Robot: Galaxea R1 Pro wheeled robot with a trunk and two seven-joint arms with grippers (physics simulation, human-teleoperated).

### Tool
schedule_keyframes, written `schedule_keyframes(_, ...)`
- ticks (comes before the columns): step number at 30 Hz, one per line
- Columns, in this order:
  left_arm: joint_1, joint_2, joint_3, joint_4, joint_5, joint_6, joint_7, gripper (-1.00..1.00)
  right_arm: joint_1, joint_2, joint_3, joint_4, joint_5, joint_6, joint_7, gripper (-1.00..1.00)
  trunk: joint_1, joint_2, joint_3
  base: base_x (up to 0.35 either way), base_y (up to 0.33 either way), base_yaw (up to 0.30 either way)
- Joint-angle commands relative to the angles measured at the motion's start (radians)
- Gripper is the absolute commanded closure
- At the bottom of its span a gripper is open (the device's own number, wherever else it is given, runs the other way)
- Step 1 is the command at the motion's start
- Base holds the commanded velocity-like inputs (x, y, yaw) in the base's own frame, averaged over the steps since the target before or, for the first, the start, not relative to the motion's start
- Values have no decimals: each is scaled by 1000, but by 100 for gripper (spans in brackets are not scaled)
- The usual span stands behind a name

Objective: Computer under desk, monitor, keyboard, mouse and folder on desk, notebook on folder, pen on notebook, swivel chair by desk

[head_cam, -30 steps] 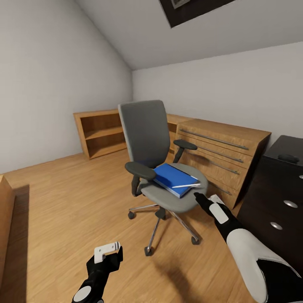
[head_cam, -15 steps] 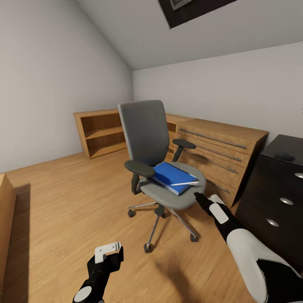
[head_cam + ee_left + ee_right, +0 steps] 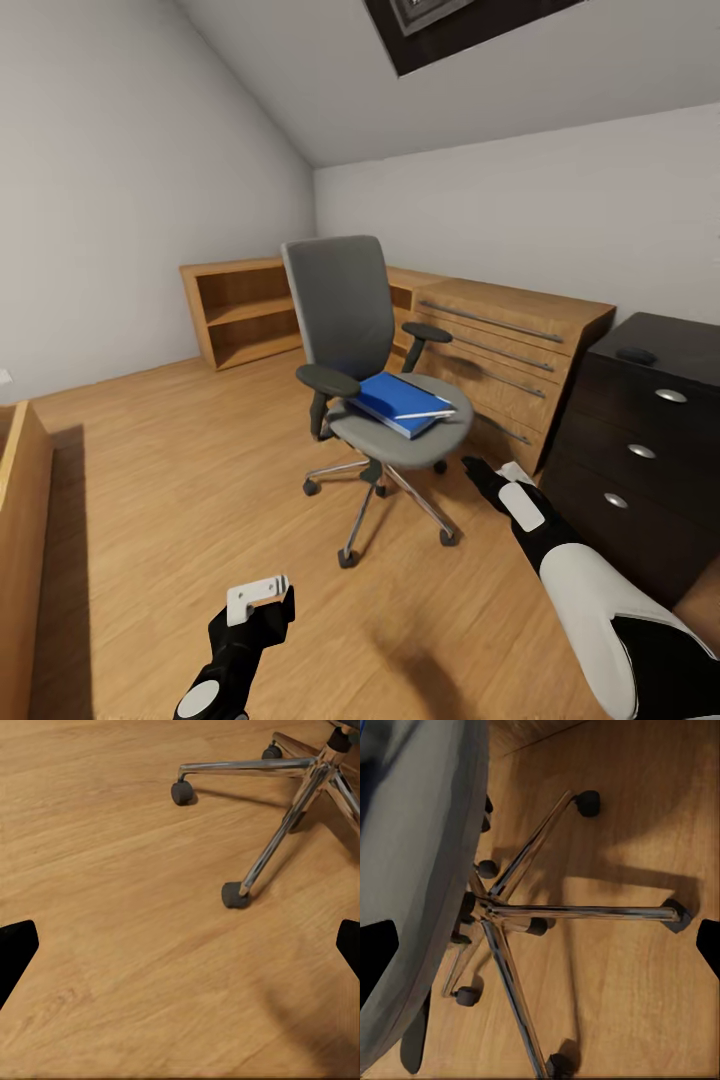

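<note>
Faces the chair (image 3: 345, 300) bearing the folder (image 3: 392, 398) flat on its seat, pen (image 3: 424, 412) on top, beside the desk (image 3: 640, 450); holds right gripper (image 3: 478, 472) near the seat, left gripper (image 3: 250, 610) low over floor, both wide open and empty, likely readying a reach for the folder.

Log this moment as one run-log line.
phase: approach | swivel chair: holds folder, pen on top | right hand: open, short of seat | left hand: open, low

Left gripper (image 3: 262, 592) low, jaws apart; right gripper (image 3: 474, 467) extended forward, jaws apart.
</note>
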Motion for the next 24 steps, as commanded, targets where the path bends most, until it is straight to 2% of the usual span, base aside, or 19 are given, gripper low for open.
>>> schedule_keyframes(1, 0, 0, -1, -2, 10, 2, 8, -100, 0, 0, -2, -3, -9, 5, -5, -100, 0, 0, -1, -77, -10, -8)
schedule_keyframes(9, 0, 0, -1, -2, 10, 2, 8, -100, 0, 0, -2, -3, -9, 6, -5, -100, 0, 0, 2, -28, -3, -135)
schedule_keyframes(24, 0, 0, -1, -2, 10, 2, 9, -100, 0, 0, -2, -2, -10, 7, -5, -100, 0, 0, 10, -2, 0, -237)
